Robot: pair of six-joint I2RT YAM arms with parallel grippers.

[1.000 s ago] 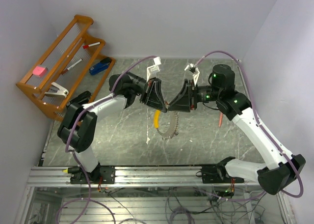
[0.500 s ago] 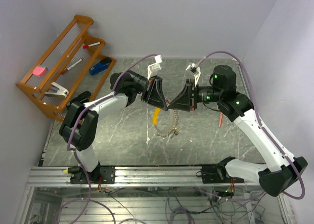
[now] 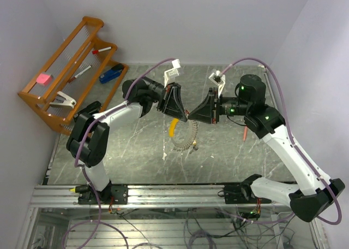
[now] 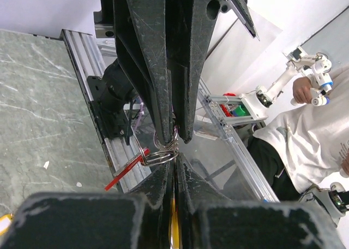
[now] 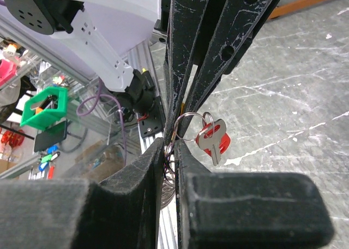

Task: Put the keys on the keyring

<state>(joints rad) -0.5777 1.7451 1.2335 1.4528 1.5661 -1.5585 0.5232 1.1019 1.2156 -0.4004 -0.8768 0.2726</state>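
My left gripper and right gripper meet tip to tip above the table's middle. The keyring hangs below them: its silvery coiled ring and yellow tag. In the left wrist view my left gripper is shut, with a silvery ring between its fingers. In the right wrist view my right gripper is shut on the coiled ring. A small split ring at the tips carries the keys: a silvery key and a red-headed key. The red key shows edge-on in the left wrist view.
A wooden rack stands at the back left, holding a blue stapler, a pink block, markers and a white clip. A thin red stick lies right of the grippers. An aluminium rail runs along the near edge.
The left gripper stays shut, the right one has closed further, and both stay tip to tip. The right arm's wrist has shifted slightly to the right, and the hanging keyring has moved a little with it.
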